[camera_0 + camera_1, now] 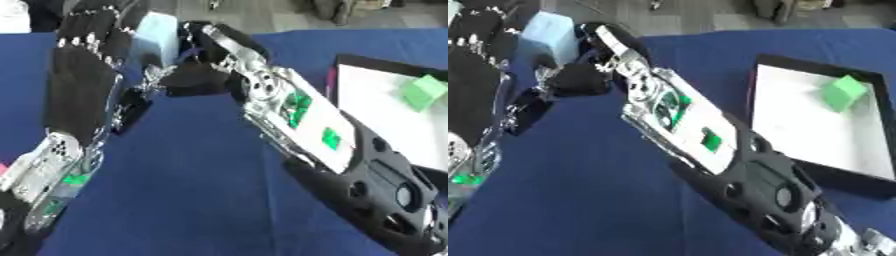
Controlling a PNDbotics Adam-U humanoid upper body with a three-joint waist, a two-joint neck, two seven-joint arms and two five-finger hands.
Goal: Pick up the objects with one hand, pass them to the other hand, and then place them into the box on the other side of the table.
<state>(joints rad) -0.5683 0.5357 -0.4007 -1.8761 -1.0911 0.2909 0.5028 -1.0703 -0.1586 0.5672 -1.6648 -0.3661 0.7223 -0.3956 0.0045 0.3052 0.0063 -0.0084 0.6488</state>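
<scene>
Right eye view: pale blue block, raised above the blue worktop well left of the box, sits between both hands for handover; left hand flat-fingered alongside, right hand grip indiscernible; green cube already boxed.

Table cloth was deep blue all over. Block up top was pale sky blue, and the cube in the box was bright green. Box had black walls and a white floor. Both hands, left and right, were black, with silver-white forearms carrying little green patches.
</scene>
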